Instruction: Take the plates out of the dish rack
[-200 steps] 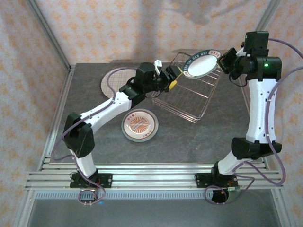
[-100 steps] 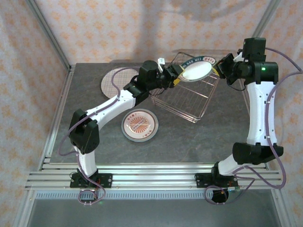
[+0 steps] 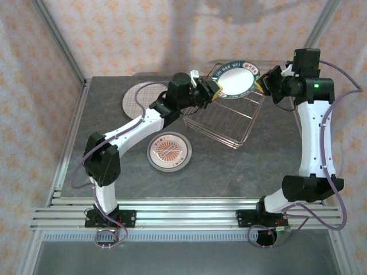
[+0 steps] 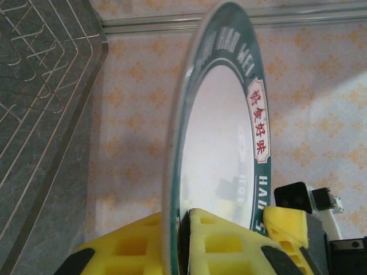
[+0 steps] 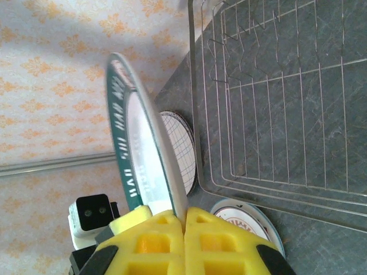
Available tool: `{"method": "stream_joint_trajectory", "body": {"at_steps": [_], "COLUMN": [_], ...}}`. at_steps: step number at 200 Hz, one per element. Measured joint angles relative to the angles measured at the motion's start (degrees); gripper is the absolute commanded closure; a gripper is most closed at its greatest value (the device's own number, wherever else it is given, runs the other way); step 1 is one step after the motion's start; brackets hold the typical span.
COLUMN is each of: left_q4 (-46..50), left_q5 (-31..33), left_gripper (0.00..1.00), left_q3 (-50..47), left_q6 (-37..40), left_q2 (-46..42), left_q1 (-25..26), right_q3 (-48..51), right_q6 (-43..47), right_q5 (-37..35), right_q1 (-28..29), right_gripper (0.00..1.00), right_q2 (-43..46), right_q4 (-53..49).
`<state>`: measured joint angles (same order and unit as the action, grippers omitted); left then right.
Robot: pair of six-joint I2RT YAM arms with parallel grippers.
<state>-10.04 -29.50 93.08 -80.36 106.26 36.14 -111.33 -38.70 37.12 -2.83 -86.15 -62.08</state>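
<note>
A dark-rimmed plate [image 3: 235,77] with a white centre and lettering on its green rim hangs above the far end of the dish rack [image 3: 226,123]. Both grippers hold it. My left gripper [image 3: 213,92] is shut on its left rim, and its yellow fingers [image 4: 223,243] pinch the edge-on plate [image 4: 221,132]. On the opposite rim my right gripper [image 3: 262,83] is shut, clamping the plate [image 5: 135,143] between its pads [image 5: 155,238]. The wire rack [image 5: 275,97] below holds no plates.
A pale plate with plaid lines [image 3: 137,97] lies on the table left of the rack, partly under my left arm. A white plate with a red pattern [image 3: 169,152] lies in front of the rack's near left corner. Patterned walls close in behind.
My left gripper has moved to the plate's left rim and shut on it. The plate, held by the right gripper throughout, has shifted slightly left and back.
</note>
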Motion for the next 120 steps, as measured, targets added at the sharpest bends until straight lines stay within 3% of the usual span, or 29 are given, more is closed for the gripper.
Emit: {"method": "stream_joint_trajectory", "body": {"at_steps": [21, 69, 99, 120], "left_q4": [-0.55, -1.62, -2.01, -2.01], "left_q5": [0.02, -0.24, -0.52, -0.74], "left_gripper": [1.0, 1.0, 1.0, 1.0], "left_q3": [0.11, -1.09, -3.23, -5.64], "left_q6": [-0.61, -0.59, -0.57, -0.09], "left_q2": [0.0, -0.13, -1.2, -3.98], "left_q1": [-0.44, -0.55, -1.25, -2.58], "right_q3": [0.87, 1.38, 1.38, 1.38], "right_q6": [0.24, 2.45, 4.7, 6.93], "right_q5": [0.31, 0.66, 0.15, -0.87], "right_q1": [0.0, 0.0, 0.0, 0.0], "right_gripper": [1.0, 0.59, 0.46, 0.42], "right_q2": [0.17, 0.94, 2.73, 4.37], "right_q4": [0.11, 0.24, -0.39, -0.76]}}
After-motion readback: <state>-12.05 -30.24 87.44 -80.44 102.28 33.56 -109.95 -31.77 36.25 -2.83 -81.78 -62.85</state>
